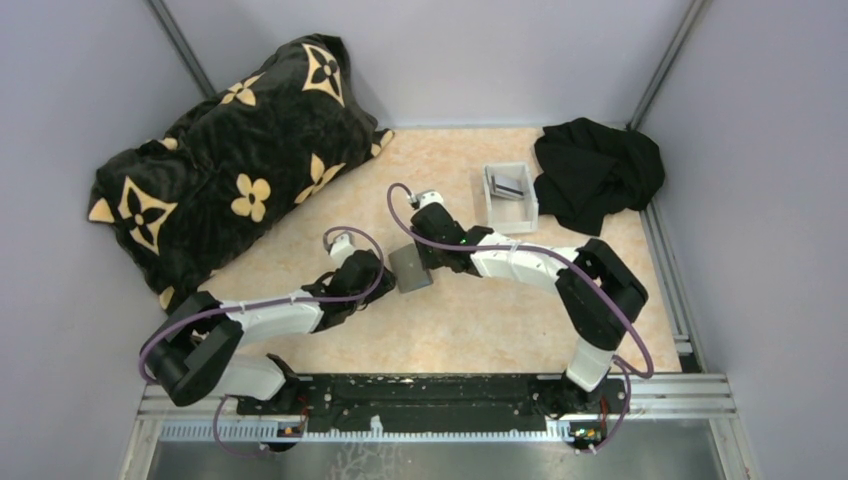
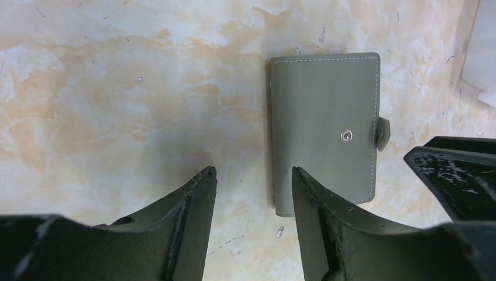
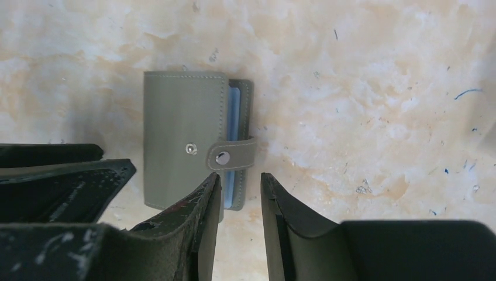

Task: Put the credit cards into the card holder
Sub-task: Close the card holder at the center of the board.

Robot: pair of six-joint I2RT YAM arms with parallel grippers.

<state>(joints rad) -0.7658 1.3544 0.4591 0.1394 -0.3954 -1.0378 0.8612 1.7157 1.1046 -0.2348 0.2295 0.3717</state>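
The card holder (image 1: 410,268) lies folded on the marbled tabletop between my two grippers. It is a grey stitched wallet (image 2: 324,123) with a snap strap (image 3: 231,155) resting loose over its open edge, where a light blue strip shows. My left gripper (image 1: 378,276) hovers at its left side, open (image 2: 252,171), its right finger over the wallet's near corner. My right gripper (image 1: 432,262) is at the strap side, open (image 3: 241,175), with the wallet's open edge showing between its fingers. The credit cards (image 1: 512,184) lean, silvery with a dark stripe, in a white tray at the back.
The white tray (image 1: 497,207) stands behind the right arm, and its corner (image 2: 482,52) shows in the left wrist view. A black cloth (image 1: 597,172) is heaped at the back right. A large black cushion with gold flowers (image 1: 235,165) fills the back left.
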